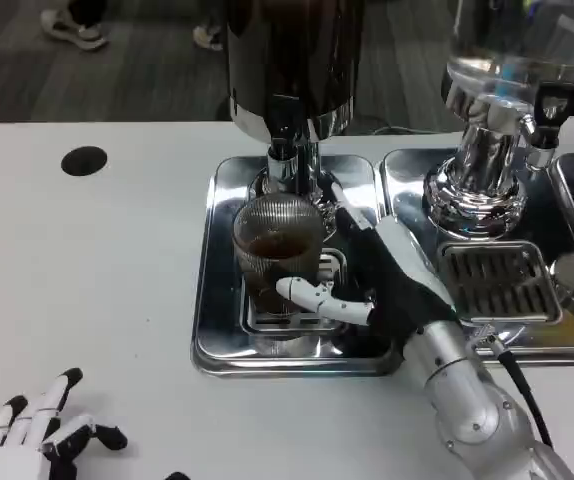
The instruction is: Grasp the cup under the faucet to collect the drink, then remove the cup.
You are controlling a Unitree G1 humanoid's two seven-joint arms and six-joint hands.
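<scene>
A ribbed glass cup [278, 248] with dark drink in it stands on the drip tray [217, 300] of the dark dispenser [292, 60], just below its chrome faucet [283, 160]. My right hand [367, 280] reaches in from the lower right and is open around the cup: the thumb lies across its front and the fingers pass behind its right side. My left hand [42, 430] rests on the white table at the lower left, fingers spread, holding nothing.
A second dispenser [502, 70] with a clear tank stands to the right on its own chrome tray with a grate [497, 280]. A black round disc [84, 161] sits in the table at the far left.
</scene>
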